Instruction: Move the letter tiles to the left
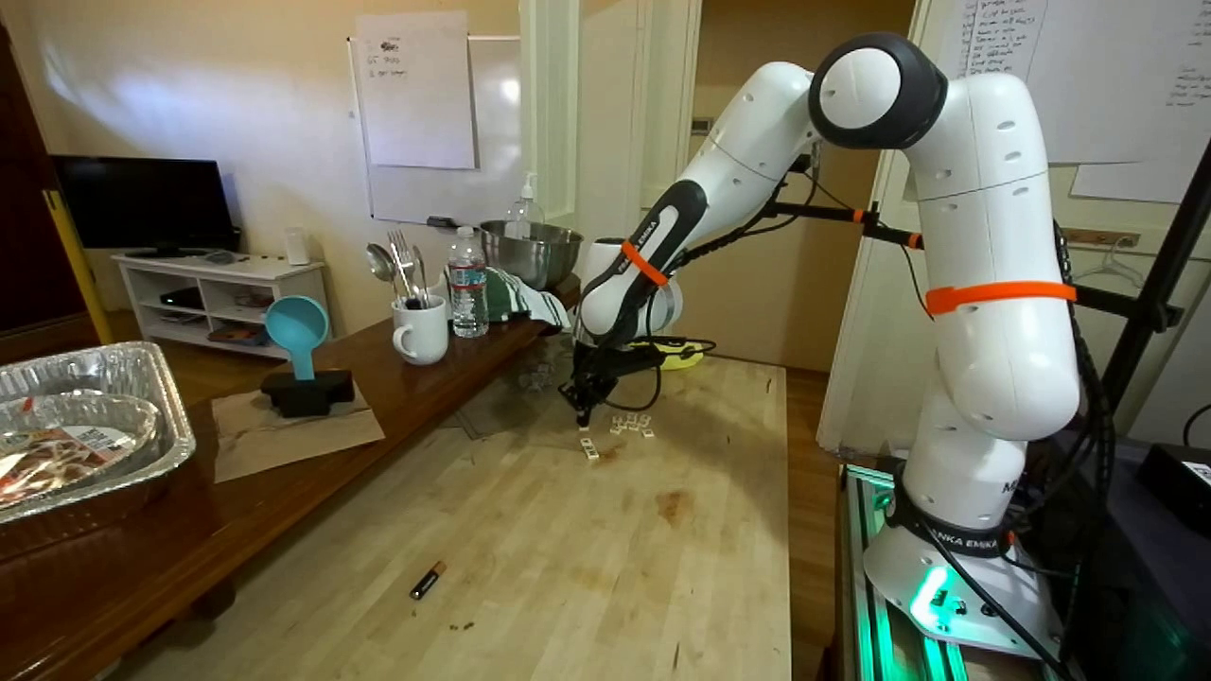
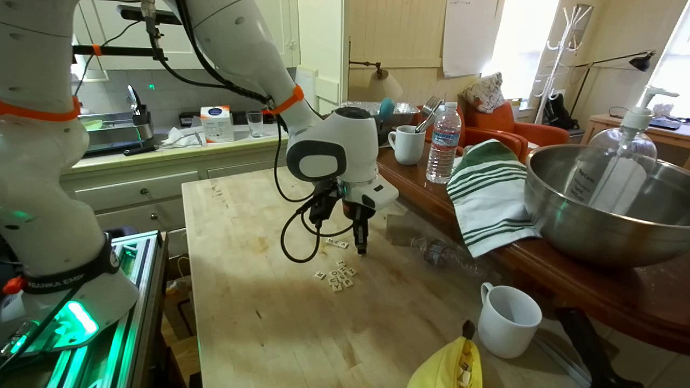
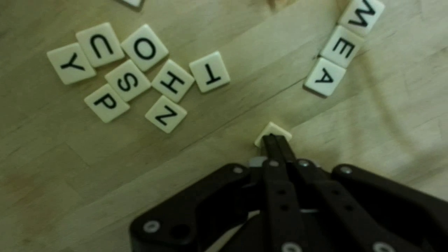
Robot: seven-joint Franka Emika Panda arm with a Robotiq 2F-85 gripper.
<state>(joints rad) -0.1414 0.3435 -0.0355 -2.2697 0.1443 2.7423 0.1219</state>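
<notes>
One tile (image 3: 275,129) partly hidden by claw (image 3: 274,137), fully closed, holding nothing; another tile (image 3: 133,2) mostly cropped, wrist view.

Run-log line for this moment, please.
tool: shut, covering part of one tile in wrist view | contact: unclear | M-E-A tiles: in a row | tile cluster: apart from row

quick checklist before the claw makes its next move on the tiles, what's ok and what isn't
1. Claw shut for pushing: ok, jaws together.
2. Claw over the single tile: ok in the wrist view.
3. Claw touching that tile: cannot tell, the overlap hides it.
4. That tile against the tile row, if wanted: not ok, a gap lies between.
5. Tile cluster apart from the claw: ok.
6. Battery away from the tiles: ok.
</notes>
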